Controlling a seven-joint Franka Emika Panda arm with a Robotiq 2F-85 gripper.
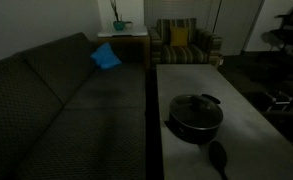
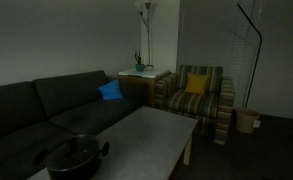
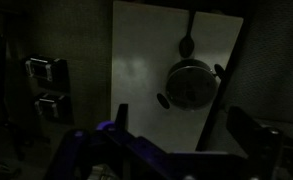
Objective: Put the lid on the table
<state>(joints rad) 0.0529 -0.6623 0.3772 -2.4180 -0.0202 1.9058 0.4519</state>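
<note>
Wrist view: gripper (image 3: 183,128) wide open, empty, at bottom edge; the lid (image 3: 190,82) caps the pot (image 3: 164,100) on the table (image 3: 141,55), right of centre. Seemingly the reach step: next, descend and grasp.

Black round pot (image 2: 74,162) clipped by the bottom edge in an exterior view. Its see-through domed lid (image 2: 74,148) is dimly visible there. Small black oval spoon (image 1: 218,156): handle end lost at the frame bottom. Wrist view: gripper (image 3: 184,150) underexposed, lower part out of frame.
</note>
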